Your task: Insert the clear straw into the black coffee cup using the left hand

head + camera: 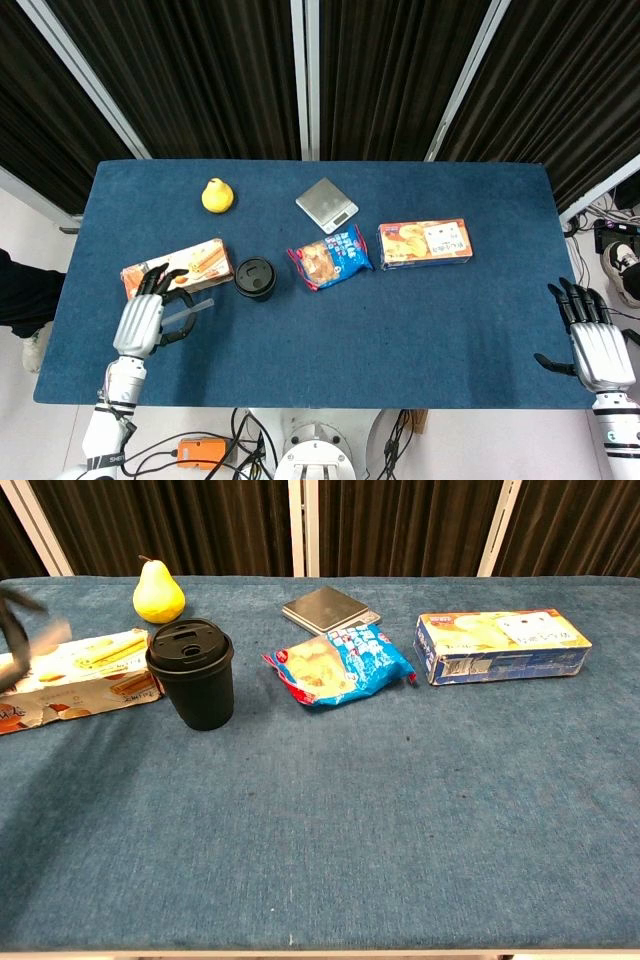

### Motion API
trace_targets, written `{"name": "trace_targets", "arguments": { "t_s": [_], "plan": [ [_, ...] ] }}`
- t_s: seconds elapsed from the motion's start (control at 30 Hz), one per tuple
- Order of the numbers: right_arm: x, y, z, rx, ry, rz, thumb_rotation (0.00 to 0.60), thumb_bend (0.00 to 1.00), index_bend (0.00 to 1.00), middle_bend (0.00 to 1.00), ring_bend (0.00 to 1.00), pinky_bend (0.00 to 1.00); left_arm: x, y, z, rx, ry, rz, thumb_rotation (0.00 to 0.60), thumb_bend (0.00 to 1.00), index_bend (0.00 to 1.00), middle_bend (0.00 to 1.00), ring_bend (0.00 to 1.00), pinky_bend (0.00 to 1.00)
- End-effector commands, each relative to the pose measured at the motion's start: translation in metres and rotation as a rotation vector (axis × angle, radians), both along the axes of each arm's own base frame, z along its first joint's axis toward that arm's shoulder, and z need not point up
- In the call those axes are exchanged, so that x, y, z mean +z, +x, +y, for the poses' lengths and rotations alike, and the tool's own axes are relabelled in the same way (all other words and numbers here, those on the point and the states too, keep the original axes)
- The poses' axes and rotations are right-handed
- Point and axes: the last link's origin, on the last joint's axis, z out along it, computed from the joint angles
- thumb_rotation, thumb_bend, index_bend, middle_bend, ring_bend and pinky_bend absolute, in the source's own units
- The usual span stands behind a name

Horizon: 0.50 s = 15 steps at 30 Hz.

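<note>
The black coffee cup point(255, 278) with its lid stands upright left of centre; the chest view shows the black coffee cup point(191, 673) clearly. My left hand point(143, 318) is raised above the table's left side, left of the cup, and holds the clear straw point(187, 313), which sticks out to the right toward the cup. In the chest view only a blurred edge of the left hand point(18, 628) and a pale blur of the straw point(52, 635) show at the far left. My right hand point(596, 350) hovers at the table's right front edge, fingers spread, holding nothing.
An orange biscuit box point(177, 271) lies just left of the cup, under my left hand's fingers. A yellow pear point(216, 195), a silver scale point(326, 205), a blue snack bag point(331, 257) and a second orange box point(424, 243) lie further back and right.
</note>
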Motion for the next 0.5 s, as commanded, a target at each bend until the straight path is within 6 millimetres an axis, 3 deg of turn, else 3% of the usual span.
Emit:
{"name": "trace_targets", "arguments": {
  "t_s": [0.03, 0.5],
  "plan": [
    [-0.006, -0.002, -0.002, -0.006, 0.026, 0.020, 0.600, 0.12, 0.00, 0.00, 0.00, 0.00, 0.028, 0.034, 0.025, -0.049, 0.063, -0.346, 0.600, 0.39, 0.59, 0.19, 0.00, 0.00],
    [-0.015, -0.003, -0.003, -0.017, 0.068, 0.057, 0.600, 0.11, 0.00, 0.00, 0.00, 0.00, -0.006, 0.106, 0.074, -0.015, -0.113, -0.937, 0.600, 0.38, 0.59, 0.19, 0.00, 0.00]
  ]
}}
